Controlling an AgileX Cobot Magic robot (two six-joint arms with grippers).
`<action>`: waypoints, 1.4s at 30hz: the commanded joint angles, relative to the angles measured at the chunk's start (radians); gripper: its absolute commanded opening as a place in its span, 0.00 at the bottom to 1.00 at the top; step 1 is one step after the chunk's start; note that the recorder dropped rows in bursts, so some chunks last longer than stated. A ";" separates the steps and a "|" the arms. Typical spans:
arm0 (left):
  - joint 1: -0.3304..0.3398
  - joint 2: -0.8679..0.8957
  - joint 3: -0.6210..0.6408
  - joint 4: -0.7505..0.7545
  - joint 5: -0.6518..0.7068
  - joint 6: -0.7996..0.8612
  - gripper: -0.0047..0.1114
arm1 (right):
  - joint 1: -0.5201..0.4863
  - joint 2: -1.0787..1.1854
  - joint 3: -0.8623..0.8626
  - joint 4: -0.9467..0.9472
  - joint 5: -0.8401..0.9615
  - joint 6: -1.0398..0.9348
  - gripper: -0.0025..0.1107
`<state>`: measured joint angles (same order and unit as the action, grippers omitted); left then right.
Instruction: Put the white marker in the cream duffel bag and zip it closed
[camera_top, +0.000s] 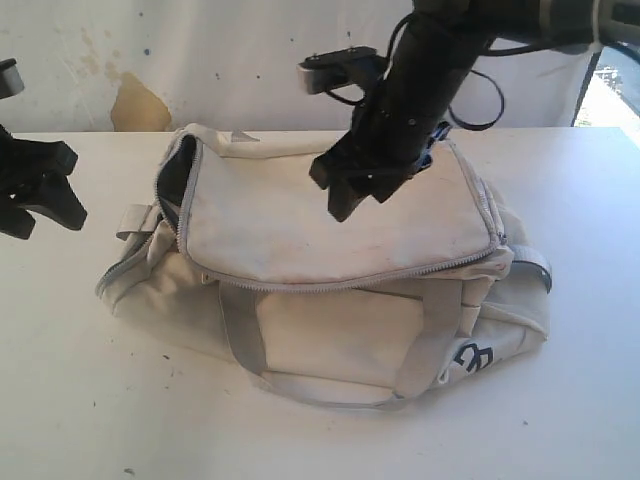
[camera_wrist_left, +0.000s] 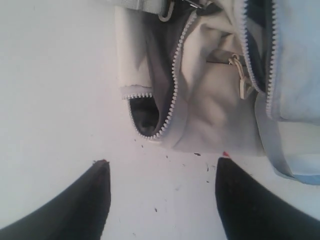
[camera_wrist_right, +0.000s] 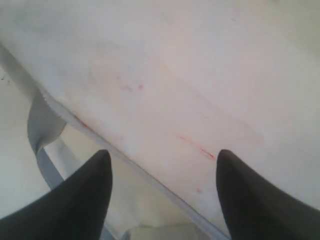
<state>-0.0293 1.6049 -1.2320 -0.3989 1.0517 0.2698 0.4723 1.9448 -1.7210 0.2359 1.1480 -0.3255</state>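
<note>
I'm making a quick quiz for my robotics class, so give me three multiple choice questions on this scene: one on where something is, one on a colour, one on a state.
1. Where are the right fingers? A over the cream duffel bag's top flap; B on the bare table; C inside the bag.
2. What colour are the straps? A red; B light grey; C black.
3. How is the zipper at the bag's end by the left arm? A shut; B open; C missing.
Answers: 1 A, they show over the flap; 2 B, pale grey webbing; 3 B, parted teeth show dark lining.
</note>
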 joint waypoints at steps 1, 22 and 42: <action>-0.060 -0.033 -0.004 -0.014 0.007 0.029 0.59 | -0.095 -0.029 -0.002 0.002 0.051 0.019 0.52; -0.402 -0.035 -0.004 -0.049 -0.171 0.130 0.60 | -0.429 -0.026 0.068 0.079 0.073 0.104 0.52; -0.402 0.008 -0.004 -0.062 -0.197 0.192 0.60 | -0.553 -0.157 0.430 0.148 0.073 -0.554 0.43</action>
<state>-0.4277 1.6157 -1.2320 -0.4504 0.8612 0.4483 -0.0757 1.7963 -1.3268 0.5014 1.2199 -0.8290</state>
